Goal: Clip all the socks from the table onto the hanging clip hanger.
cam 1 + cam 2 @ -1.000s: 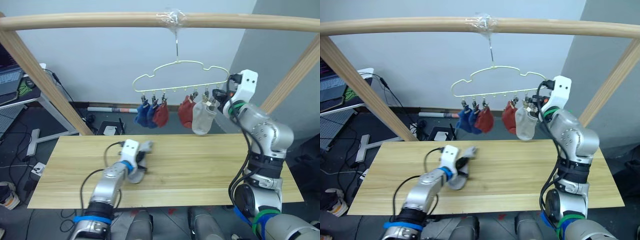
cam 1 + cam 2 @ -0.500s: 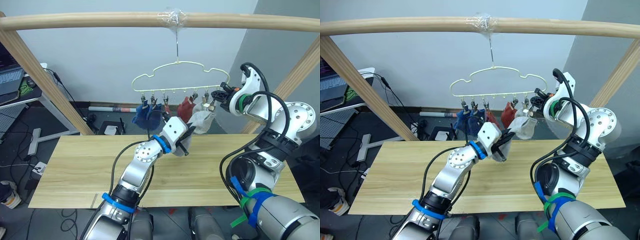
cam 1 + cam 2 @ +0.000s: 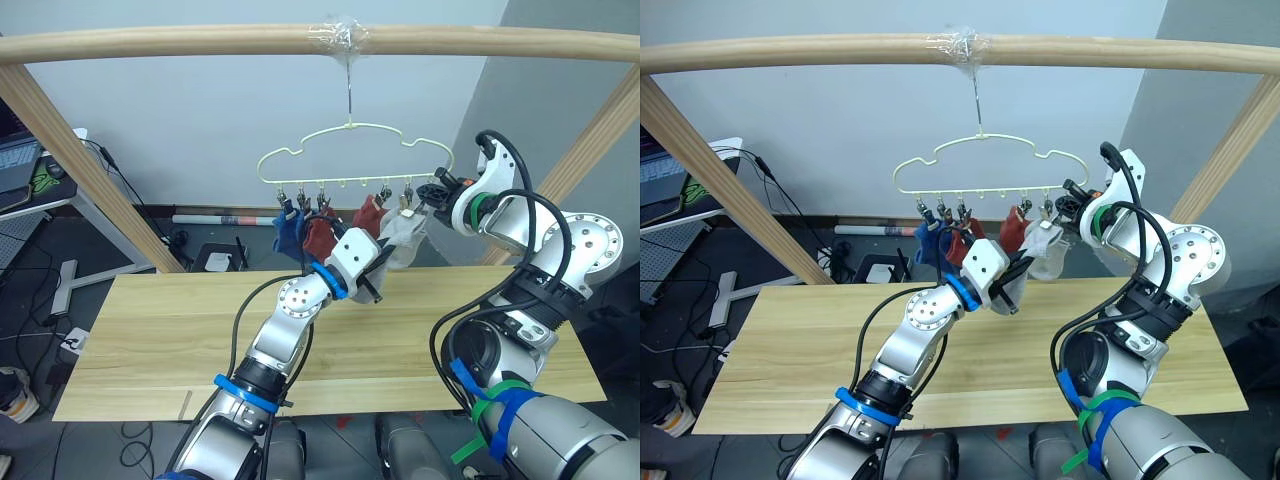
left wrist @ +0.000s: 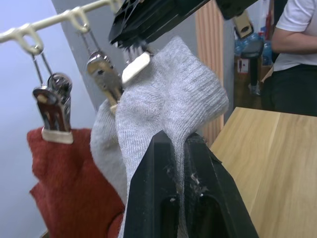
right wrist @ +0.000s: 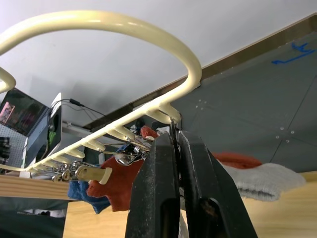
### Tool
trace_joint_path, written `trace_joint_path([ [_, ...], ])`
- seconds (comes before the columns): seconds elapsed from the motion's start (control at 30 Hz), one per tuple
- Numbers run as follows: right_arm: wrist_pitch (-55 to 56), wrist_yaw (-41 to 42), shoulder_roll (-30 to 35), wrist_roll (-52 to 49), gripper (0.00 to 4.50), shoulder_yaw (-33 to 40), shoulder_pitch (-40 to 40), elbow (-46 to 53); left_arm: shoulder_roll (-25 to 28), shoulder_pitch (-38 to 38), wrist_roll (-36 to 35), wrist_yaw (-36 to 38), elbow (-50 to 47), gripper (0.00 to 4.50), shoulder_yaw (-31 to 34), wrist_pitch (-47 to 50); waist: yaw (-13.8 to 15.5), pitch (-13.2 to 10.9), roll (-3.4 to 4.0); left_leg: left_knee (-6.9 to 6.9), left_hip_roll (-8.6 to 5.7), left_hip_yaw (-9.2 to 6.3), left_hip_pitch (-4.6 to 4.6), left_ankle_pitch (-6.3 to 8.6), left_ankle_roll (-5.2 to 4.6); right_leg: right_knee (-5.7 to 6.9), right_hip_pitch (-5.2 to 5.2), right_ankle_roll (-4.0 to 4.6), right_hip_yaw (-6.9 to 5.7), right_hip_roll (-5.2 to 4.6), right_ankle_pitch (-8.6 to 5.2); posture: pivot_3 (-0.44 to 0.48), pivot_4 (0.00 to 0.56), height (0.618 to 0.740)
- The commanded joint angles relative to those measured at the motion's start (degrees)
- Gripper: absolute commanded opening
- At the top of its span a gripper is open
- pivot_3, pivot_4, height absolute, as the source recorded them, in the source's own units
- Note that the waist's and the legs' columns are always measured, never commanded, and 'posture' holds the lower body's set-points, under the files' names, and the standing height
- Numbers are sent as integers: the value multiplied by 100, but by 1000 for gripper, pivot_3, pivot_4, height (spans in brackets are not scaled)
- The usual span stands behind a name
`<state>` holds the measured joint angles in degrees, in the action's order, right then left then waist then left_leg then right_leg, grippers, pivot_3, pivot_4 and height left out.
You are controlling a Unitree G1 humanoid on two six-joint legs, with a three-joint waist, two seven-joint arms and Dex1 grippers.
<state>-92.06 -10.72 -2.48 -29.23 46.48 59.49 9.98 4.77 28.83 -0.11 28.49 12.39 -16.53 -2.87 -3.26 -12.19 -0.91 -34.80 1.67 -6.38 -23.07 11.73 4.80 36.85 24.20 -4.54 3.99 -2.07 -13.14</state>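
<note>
The pale yellow-green clip hanger [image 3: 350,148] hangs from the pole. On its clips hang a blue sock [image 3: 288,230], a rust red sock [image 3: 320,236], another red sock [image 3: 368,214] and a light grey sock [image 3: 408,238]. My left gripper [image 4: 174,139] is shut on a second grey sock [image 4: 171,101] and holds it up at the hanger's right end, its cuff touching a metal clip [image 4: 134,67]. That end clip is pinched by my right gripper [image 5: 174,136], which is shut on it. The table [image 3: 150,330] lies below.
A round wooden pole frame [image 3: 200,42] with slanted legs [image 3: 90,170] spans the table. A desk with cables [image 3: 40,175] stands at the far left. A person in a white shirt [image 4: 297,25] stands beyond the table's right end.
My left arm has lifted the grey sock from the table up to the hanger's right end. My right gripper has turned and stays at the end clip.
</note>
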Motion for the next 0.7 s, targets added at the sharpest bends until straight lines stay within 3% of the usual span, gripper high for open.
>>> trace_joint_path([
  [0.03, -44, -226, 3, -91, 0, 124, -109, 173, -36, 147, 28, -105, 17, 16, 133, -145, -2, 0, 0, 0, 0, 0, 0, 0, 0, 0, 0, 0, 0, 0, 0, -100, 191, 740],
  [0.07, -44, -241, -11, -155, 0, 134, -116, 184, -32, 148, 19, -99, 19, 16, 140, -156, -5, 0, 0, 0, 0, 0, 0, 0, 0, 0, 0, 0, 0, 0, 0, -96, 187, 740],
  [0.17, -44, -348, -139, -298, 815, 384, 47, 164, -46, 138, 32, -58, 17, 0, 117, -189, -7, 0, 0, 1, 0, 0, -1, 0, 0, 0, 1, 0, 0, 0, 0, -92, 184, 740],
  [0.27, -44, -461, -194, -404, 2048, 462, 107, 161, -63, 156, 44, -48, 13, 0, 109, -193, -29, -2, 3, 3, 0, 0, -1, 0, 0, 0, 4, -1, 0, 0, 0, -92, 184, 740],
  [0.5, -44, -608, -23, -704, 4276, 688, 131, 335, -140, 150, -15, 42, -148, 0, 40, -99, -153, -3, 5, 3, 0, 0, -6, 0, 0, 1, 8, -2, 1, 1, 1, -98, 170, 740],
  [0.53, -44, -568, 41, -764, 4454, 743, 89, 367, -203, 169, -59, 38, -144, 0, 48, -51, -157, -3, 5, 4, 0, 0, -6, 0, 0, 1, 8, -1, 0, 1, 1, -100, 169, 740],
  [0.7, -44, -118, 479, -1157, 4454, 561, -457, 783, -614, 162, -585, 51, -290, 0, 245, 653, -174, -2, 4, 4, 0, 0, -10, 1, -1, -2, 9, -2, 0, 1, 1, -114, 157, 740],
])
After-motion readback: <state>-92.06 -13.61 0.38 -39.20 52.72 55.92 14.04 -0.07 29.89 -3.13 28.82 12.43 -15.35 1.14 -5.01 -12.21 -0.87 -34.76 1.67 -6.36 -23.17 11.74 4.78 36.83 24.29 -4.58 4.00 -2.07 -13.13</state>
